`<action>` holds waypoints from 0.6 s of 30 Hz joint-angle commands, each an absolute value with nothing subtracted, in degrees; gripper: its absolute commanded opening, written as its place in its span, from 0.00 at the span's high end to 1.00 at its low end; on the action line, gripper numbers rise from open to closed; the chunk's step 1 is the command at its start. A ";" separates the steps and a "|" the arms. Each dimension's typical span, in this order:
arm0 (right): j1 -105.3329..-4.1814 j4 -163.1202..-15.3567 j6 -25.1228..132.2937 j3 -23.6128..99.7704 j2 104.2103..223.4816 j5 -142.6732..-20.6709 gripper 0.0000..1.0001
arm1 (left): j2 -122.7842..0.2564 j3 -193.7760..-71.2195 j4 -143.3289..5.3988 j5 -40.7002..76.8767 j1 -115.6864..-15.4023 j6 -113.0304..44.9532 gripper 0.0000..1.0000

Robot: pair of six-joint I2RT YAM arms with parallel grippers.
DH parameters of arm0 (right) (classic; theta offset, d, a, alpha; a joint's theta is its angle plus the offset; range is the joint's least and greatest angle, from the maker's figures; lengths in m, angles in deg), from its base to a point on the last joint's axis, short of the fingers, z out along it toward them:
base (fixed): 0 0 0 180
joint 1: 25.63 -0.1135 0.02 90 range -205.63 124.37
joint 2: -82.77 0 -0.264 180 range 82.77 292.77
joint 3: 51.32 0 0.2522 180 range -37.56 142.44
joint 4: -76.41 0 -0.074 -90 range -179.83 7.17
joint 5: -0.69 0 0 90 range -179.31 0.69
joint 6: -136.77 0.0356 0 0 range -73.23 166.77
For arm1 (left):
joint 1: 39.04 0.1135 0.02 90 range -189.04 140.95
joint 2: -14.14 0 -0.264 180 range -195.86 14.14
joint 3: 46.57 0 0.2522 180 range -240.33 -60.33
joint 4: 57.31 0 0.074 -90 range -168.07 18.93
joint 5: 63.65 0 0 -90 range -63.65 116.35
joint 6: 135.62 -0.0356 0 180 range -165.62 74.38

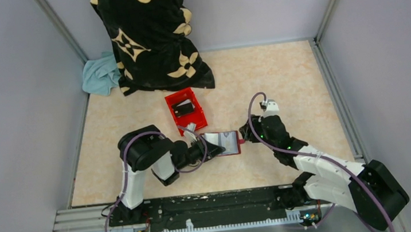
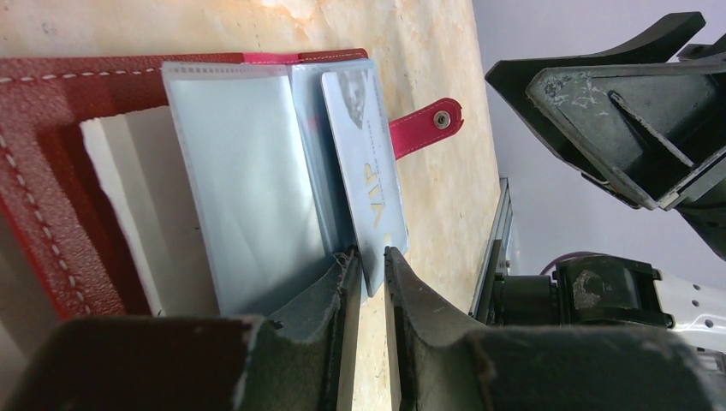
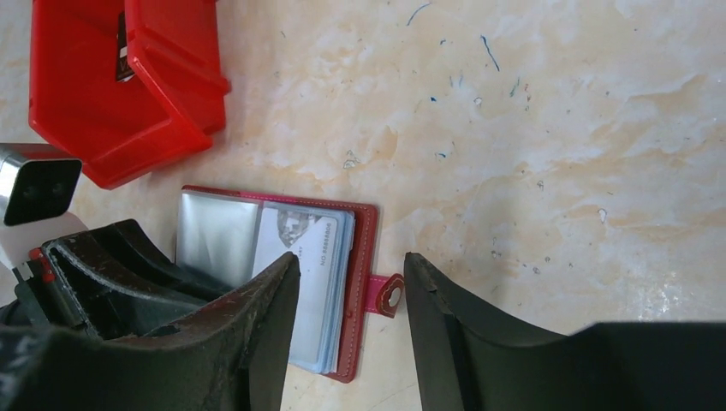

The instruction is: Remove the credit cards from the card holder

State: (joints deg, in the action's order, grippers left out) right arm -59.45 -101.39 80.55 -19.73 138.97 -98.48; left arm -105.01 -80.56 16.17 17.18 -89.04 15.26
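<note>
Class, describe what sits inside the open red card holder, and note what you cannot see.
Inside the card holder are clear plastic sleeves and a VIP card sticking out, its corner between the fingers of the left gripper. Any cards behind it are covered.

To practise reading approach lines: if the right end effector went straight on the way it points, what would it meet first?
Probably the pink clasp tab of the open card holder, just ahead of the right end effector; height above it is unclear.

Pale marbled bench (image 1: 280, 79) — open card holder (image 1: 226, 144) near its middle, red box (image 1: 185, 109) just behind it, black flowered cloth (image 1: 148, 35) and blue rag (image 1: 100, 75) at the far-left corner.
</note>
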 commanded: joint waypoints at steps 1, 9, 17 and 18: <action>-59.07 -103.79 78.89 -17.65 139.12 -98.37 0.51 | -108.55 -79.65 23.96 17.65 -89.04 13.14 0.75; -60.65 -105.78 78.61 -16.16 145.43 -97.09 0.50 | -108.57 -79.52 24.08 17.74 -89.03 13.26 0.75; -61.38 -107.93 78.76 -15.05 149.24 -96.01 0.69 | -108.94 -79.55 24.03 17.93 -88.98 13.72 0.75; -61.38 -108.12 78.99 -14.90 149.81 -95.87 0.76 | -108.83 -79.38 24.03 18.11 -89.02 13.71 0.75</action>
